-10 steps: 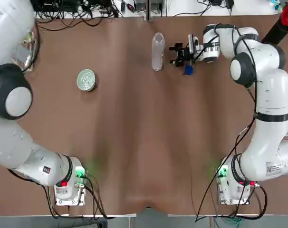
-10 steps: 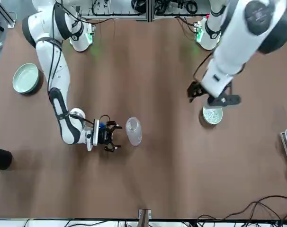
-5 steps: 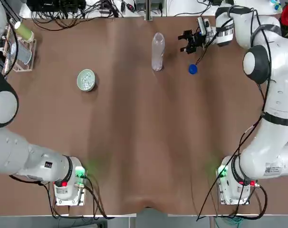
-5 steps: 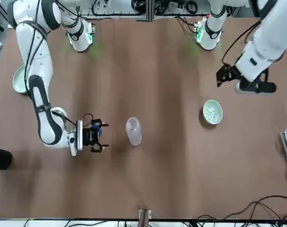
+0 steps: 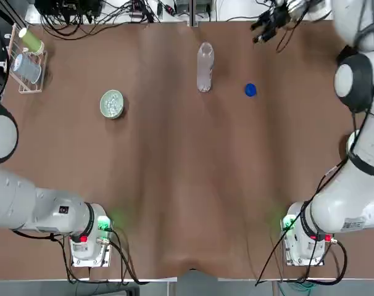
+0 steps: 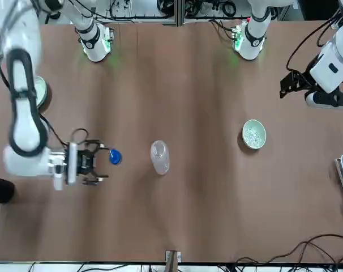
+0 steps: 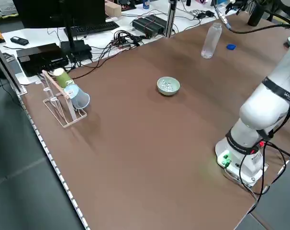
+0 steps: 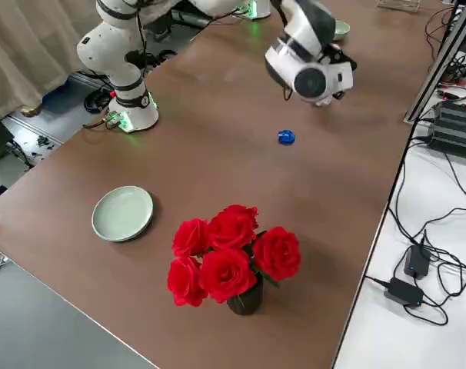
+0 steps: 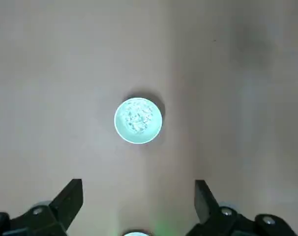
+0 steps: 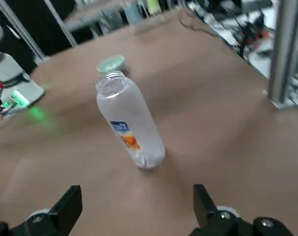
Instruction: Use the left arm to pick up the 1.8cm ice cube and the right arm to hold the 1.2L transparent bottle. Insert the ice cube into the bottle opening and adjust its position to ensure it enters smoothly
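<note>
The clear bottle (image 5: 204,66) stands upright and uncapped at the far middle of the table, its opening (image 10: 111,83) bare. Several small whitish ice cubes (image 9: 137,119) lie in a pale green dish (image 5: 112,103). My left gripper (image 9: 138,189) hangs high, open and empty, with the dish well below it; the front view shows the left gripper (image 6: 288,86) off to the dish's side. My right gripper (image 10: 135,194) is open and empty, drawn back from the bottle (image 10: 132,125) near the table's far edge, with the right gripper (image 6: 99,165) just past the blue cap (image 6: 115,157).
The blue cap (image 5: 250,90) lies on the table to the right of the bottle. A rack with cups (image 5: 26,58) stands at the far left. A pale green plate (image 8: 122,213) and a vase of red roses (image 8: 233,254) sit at the right end.
My right gripper let go of the blue cap beside the bottle and pulled back toward the far right. My left gripper moved off from above the dish and rose.
</note>
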### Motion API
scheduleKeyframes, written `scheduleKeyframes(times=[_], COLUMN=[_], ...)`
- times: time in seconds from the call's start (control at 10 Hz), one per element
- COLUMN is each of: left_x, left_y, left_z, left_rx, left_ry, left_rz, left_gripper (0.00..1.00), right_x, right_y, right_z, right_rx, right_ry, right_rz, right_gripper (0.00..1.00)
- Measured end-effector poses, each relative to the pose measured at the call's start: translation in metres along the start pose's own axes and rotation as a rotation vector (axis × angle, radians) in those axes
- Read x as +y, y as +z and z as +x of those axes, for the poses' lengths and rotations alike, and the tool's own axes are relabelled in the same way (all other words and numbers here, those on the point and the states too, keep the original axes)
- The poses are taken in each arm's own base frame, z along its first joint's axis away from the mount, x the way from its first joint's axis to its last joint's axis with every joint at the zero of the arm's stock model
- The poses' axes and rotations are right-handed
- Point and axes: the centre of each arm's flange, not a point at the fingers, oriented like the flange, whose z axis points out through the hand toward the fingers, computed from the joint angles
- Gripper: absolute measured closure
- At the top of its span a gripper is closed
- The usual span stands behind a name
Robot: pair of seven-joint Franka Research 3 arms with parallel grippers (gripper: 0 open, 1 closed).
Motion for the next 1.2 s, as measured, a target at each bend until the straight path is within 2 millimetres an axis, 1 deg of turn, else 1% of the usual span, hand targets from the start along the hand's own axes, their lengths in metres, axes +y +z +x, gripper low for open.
scheduleKeyframes(times=[0.1,0.3,0.4,0.5,0.6,0.7,0.8,1.0,1.2], left_x=[0.001,0.000,0.000,-0.001,-0.002,-0.002,-0.002,-0.002,-0.002], left_y=[-0.002,-0.004,-0.005,-0.005,-0.005,-0.005,-0.005,-0.005,-0.005], left_z=[0.002,0.005,0.006,0.007,0.007,0.007,0.007,0.007,0.007], left_rx=[0.021,0.044,0.047,0.050,0.053,0.054,0.054,0.055,0.055], left_ry=[0.000,-0.003,-0.005,-0.006,-0.007,-0.007,-0.007,-0.007,-0.008], left_rz=[0.012,0.012,0.012,0.012,0.012,0.012,0.013,0.013,0.013], left_gripper=[0.00,0.00,0.00,0.00,0.00,0.00,0.00,0.00,0.00], right_x=[-0.009,-0.022,-0.028,-0.036,-0.049,-0.064,-0.079,-0.107,-0.133], right_y=[-0.028,-0.063,-0.088,-0.122,-0.153,-0.179,-0.194,-0.211,-0.230], right_z=[0.014,0.030,0.035,0.036,0.035,0.035,0.036,0.038,0.039], right_rx=[-0.073,-0.183,-0.199,-0.213,-0.254,-0.312,-0.375,-0.472,-0.530], right_ry=[0.058,0.252,0.367,0.478,0.573,0.645,0.714,0.899,1.095], right_rz=[-0.045,-0.142,-0.225,-0.322,-0.411,-0.489,-0.547,-0.628,-0.738], right_gripper=[0.00,0.00,0.00,0.00,0.00,0.00,0.00,0.00,0.00])
